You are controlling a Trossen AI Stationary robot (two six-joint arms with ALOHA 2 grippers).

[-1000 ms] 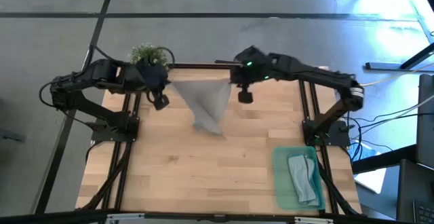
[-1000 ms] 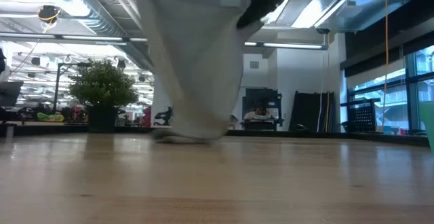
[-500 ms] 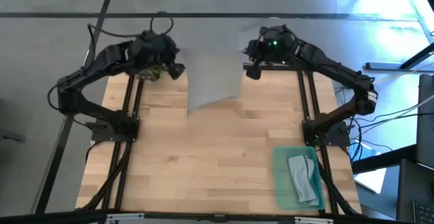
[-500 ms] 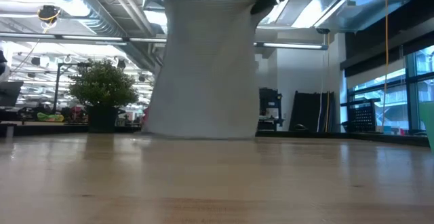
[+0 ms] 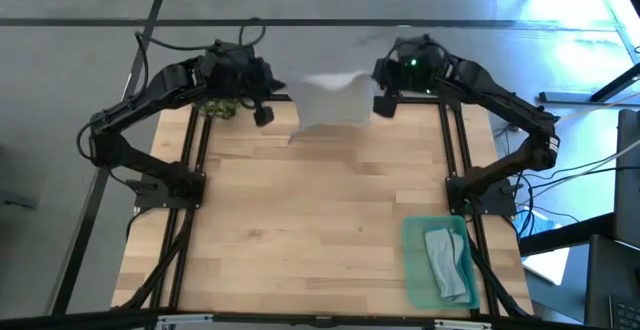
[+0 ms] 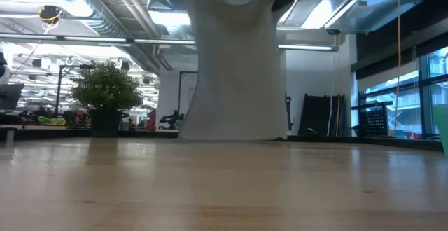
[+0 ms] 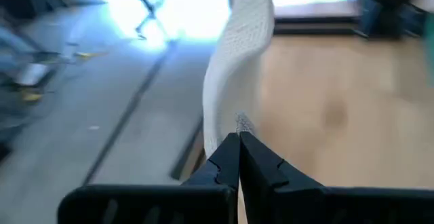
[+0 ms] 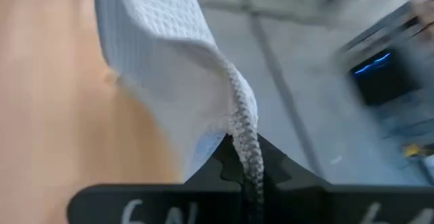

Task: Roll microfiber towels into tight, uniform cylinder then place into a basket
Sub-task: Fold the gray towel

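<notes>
The light grey towel (image 5: 330,98) hangs spread out between my two grippers over the table's far edge; in the low view (image 6: 238,70) it drops as a flat sheet. Whether its lower edge (image 6: 231,137) touches the table I cannot tell. My left gripper (image 5: 283,98) is shut on its upper left corner and my right gripper (image 5: 374,96) on its upper right corner. The green basket (image 5: 410,262) stands at the near right, and the pale blue towel (image 5: 448,262) lies bunched inside it. My left gripper pinches the towel's upper corner (image 7: 241,123) between its two fingers, right at the cloth's edge. The towel hangs below the hold and runs away from the fingers as one curved sheet. My right gripper pinches the towel's hemmed upper edge (image 8: 241,130) at the other corner between its two fingers. The cloth hangs from there and spreads toward the left gripper.
A small green plant (image 5: 222,106) stands at the table's far left corner, beside my left gripper; it also shows in the low view (image 6: 106,91). Bare wooden table (image 5: 320,220) lies between the hanging towel and the basket.
Both grippers have gone up and toward the table's far edge, and a little to the right. The grey towel, which hung bunched to a point with its lower end on the table, has been lifted and now hangs spread flat between them.
</notes>
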